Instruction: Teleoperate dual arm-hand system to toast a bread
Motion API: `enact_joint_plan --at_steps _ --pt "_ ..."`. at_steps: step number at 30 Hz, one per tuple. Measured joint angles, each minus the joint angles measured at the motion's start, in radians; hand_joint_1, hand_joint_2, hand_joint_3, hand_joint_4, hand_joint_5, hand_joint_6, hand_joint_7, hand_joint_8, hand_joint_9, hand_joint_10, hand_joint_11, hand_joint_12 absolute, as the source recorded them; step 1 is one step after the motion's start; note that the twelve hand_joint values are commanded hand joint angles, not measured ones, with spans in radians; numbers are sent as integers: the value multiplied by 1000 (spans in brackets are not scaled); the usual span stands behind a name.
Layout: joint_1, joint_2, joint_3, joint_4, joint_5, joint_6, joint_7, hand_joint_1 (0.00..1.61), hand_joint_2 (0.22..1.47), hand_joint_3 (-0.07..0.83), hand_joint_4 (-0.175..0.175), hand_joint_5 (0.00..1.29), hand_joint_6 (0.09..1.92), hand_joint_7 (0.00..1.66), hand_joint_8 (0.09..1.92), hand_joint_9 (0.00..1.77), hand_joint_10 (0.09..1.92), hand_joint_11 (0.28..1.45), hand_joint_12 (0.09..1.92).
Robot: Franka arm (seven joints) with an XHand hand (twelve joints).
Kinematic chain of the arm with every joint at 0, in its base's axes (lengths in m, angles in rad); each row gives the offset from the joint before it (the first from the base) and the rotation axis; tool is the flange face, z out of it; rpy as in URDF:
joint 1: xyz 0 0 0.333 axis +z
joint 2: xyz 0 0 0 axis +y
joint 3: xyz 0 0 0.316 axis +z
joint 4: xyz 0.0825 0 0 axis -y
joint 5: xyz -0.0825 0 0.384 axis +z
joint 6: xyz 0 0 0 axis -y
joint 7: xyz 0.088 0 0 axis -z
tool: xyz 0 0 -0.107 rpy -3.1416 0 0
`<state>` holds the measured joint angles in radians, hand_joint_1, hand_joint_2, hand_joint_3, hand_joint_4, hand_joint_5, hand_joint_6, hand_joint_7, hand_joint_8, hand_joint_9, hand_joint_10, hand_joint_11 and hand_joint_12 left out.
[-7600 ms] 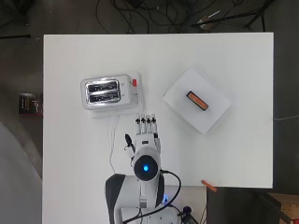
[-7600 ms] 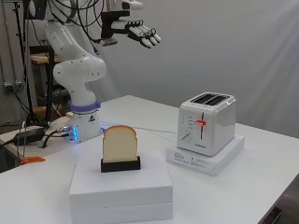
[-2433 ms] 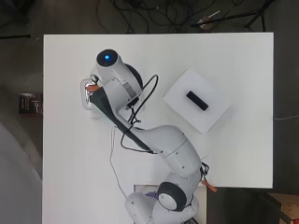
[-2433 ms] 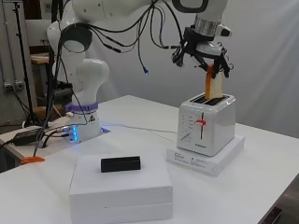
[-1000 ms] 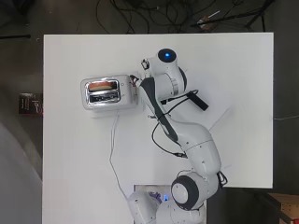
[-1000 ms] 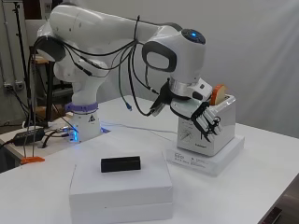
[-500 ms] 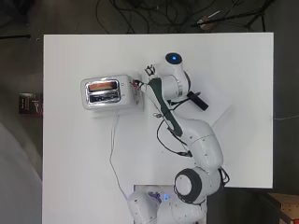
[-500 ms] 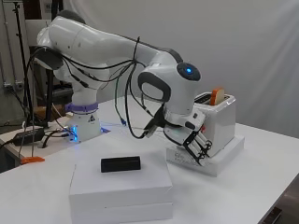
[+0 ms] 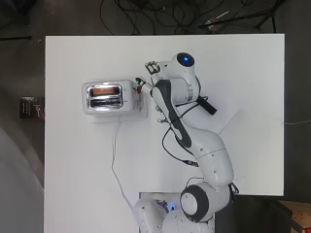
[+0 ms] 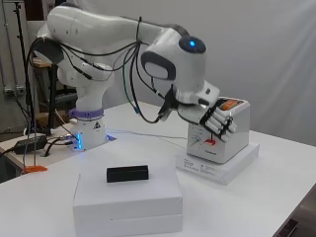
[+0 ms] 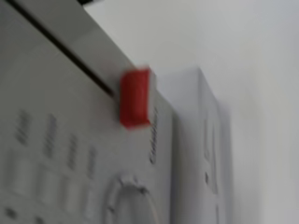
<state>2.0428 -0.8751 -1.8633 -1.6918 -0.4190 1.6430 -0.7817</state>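
Observation:
A white toaster (image 9: 108, 97) (image 10: 231, 134) stands on a flat white base (image 10: 219, 170). A slice of bread (image 9: 104, 91) (image 10: 230, 104) sits low in the back slot, only its brown top edge showing. The hand (image 10: 216, 122) (image 9: 151, 67) hangs in front of the toaster's control face with its fingers fairly straight and pointing down, the fingertips just above the red lever (image 10: 211, 142) (image 9: 138, 90). It holds nothing. The wrist view shows the red lever (image 11: 135, 98) very close, beside a slit and a round dial (image 11: 131, 200).
A white box (image 10: 127, 197) near the table's front carries an empty black bread holder (image 10: 127, 174) (image 9: 207, 106). The toaster's cable (image 9: 115, 160) runs back towards the arm's base. The arm spans the table's middle.
The hand has come round to the front of the toaster and down over the lever. The red lever sits lower and the bread has sunk into the slot.

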Motion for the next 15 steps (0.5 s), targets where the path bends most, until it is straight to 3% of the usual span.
enact_joint_plan --at_steps 4,9,12,15 --pt "-369 333 318 -7 138 18 -73 0 1122 -3 -36 287 87 262 87 358 87 414 87" --pt "-914 730 541 -38 106 26 -70 0 1077 -16 -35 328 87 235 87 313 87 382 87" --pt "-1121 808 555 -78 139 43 -101 0 1072 -3 -22 392 87 236 87 294 87 363 87" --pt "-1192 782 582 -125 182 63 -140 0 1093 8 -13 426 87 236 87 264 87 347 87"
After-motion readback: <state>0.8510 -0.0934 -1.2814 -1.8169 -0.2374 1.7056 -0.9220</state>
